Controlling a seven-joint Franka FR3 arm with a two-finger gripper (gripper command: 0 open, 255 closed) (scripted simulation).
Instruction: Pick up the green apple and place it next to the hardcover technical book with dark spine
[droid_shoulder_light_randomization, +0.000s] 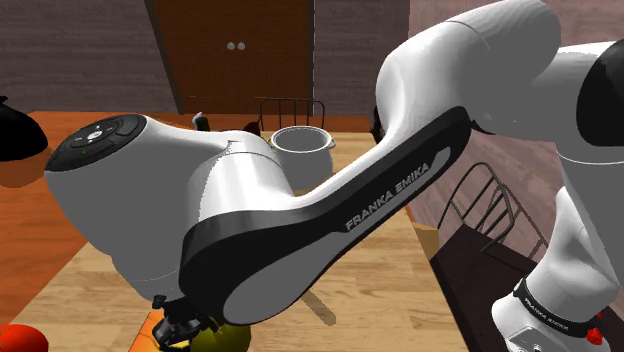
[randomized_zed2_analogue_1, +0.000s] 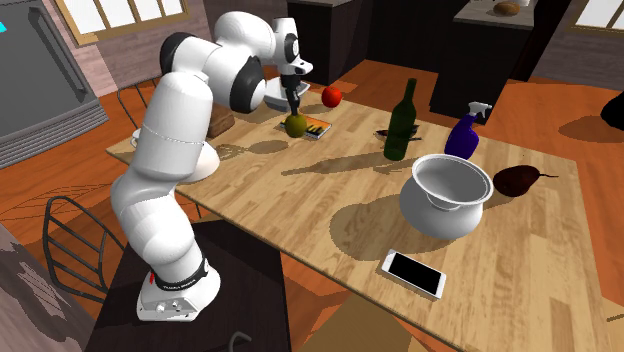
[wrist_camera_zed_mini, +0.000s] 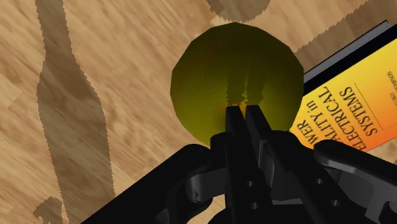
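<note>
Both fingers of the gripper meet, clasping nothing; the green apple rests on the table at its 6 o'clock in the second exterior view, just beside the orange book.

A light wooden worktop stands on an orange-brown plank floor. In the second exterior view, a pale-framed left window shines bright above a brownish brick wall, and a right window glows at the far corner. A grey appliance door fills the left edge. Dark cabinets stand beyond the worktop's far side. A dark wire chair sits near the left. The shoulder view shows a brown two-door cupboard with small knobs against a dark planked wall, and a second wire chair on the right. Soft shadows lie across the worktop.
</note>
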